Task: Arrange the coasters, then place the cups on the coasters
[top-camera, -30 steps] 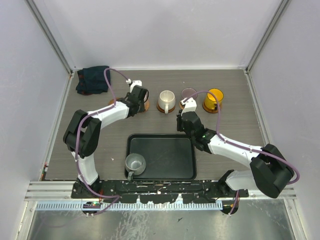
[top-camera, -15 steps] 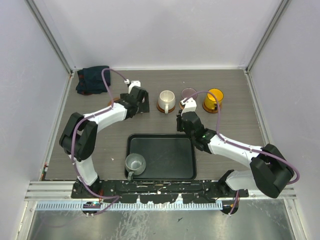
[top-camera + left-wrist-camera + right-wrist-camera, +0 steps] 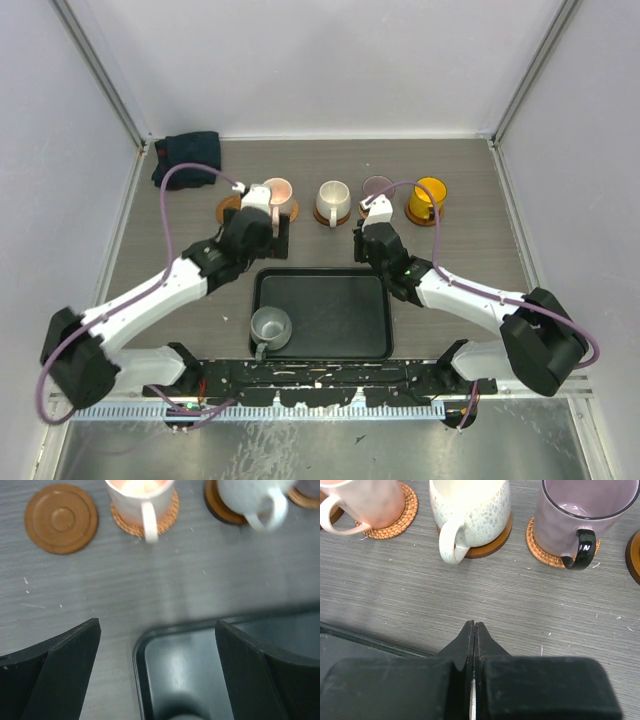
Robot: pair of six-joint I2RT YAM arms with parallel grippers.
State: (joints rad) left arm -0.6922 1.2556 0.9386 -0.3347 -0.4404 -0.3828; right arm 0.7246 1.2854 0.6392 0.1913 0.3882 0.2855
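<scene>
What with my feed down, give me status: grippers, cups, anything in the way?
Left gripper open, empty; right gripper shut, empty. Pink cup, cream cup, mauve cup, yellow cup on coasters; grey cup in tray, bare coaster waiting. Nothing in the way.

- You are working in a lab booth.
- Plain white walls (image 3: 330,60) on metal posts (image 3: 100,70) box in your grey table (image 3: 480,250).
- A metal rail (image 3: 500,393) edges its near side.

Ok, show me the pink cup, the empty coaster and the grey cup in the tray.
pink cup (image 3: 129,506), left wrist view, on its side wall.
empty coaster (image 3: 61,511), left wrist view, on its centre.
grey cup (image 3: 270,323), top external view, inside its bowl.
</scene>
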